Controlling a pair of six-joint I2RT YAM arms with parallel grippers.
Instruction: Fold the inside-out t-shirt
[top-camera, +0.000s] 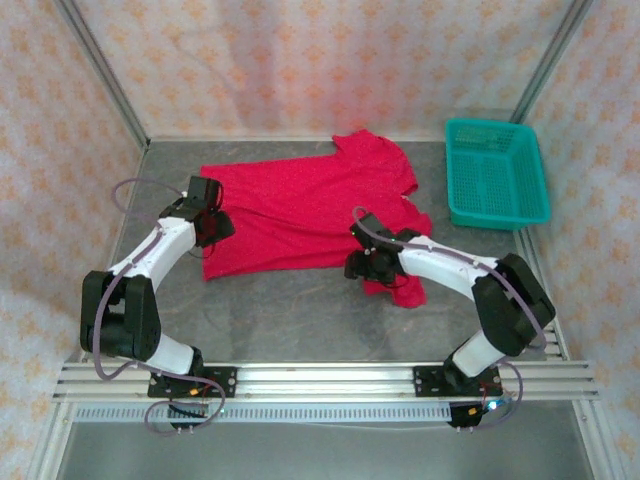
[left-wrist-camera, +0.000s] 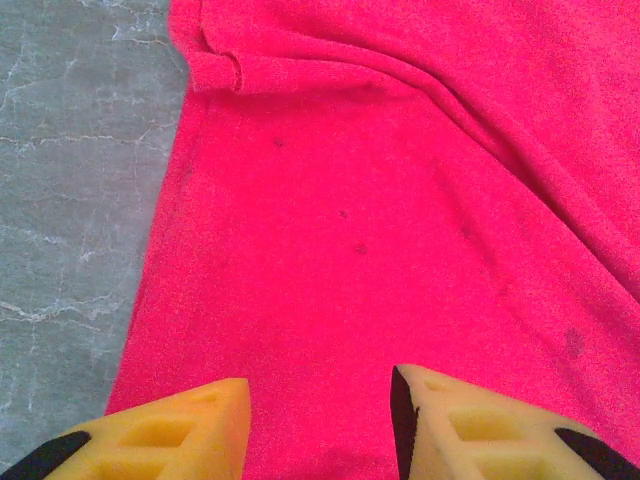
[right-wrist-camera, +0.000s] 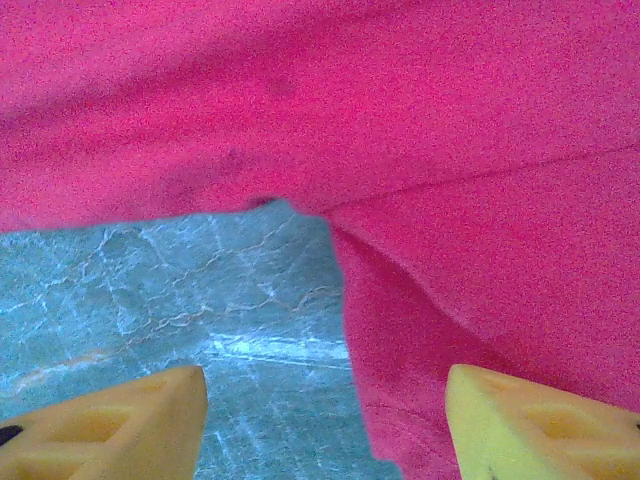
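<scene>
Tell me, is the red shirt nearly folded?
Not yet. Done: the t-shirt lies spread out on the table. In hand: nothing; the left gripper and right gripper hover open over its edges. Left: all the folds.

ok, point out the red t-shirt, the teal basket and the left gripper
red t-shirt (top-camera: 300, 205), top external view, middle of its body.
teal basket (top-camera: 497, 180), top external view, its bare floor.
left gripper (left-wrist-camera: 320, 385), left wrist view, midway between its fingertips.
</scene>
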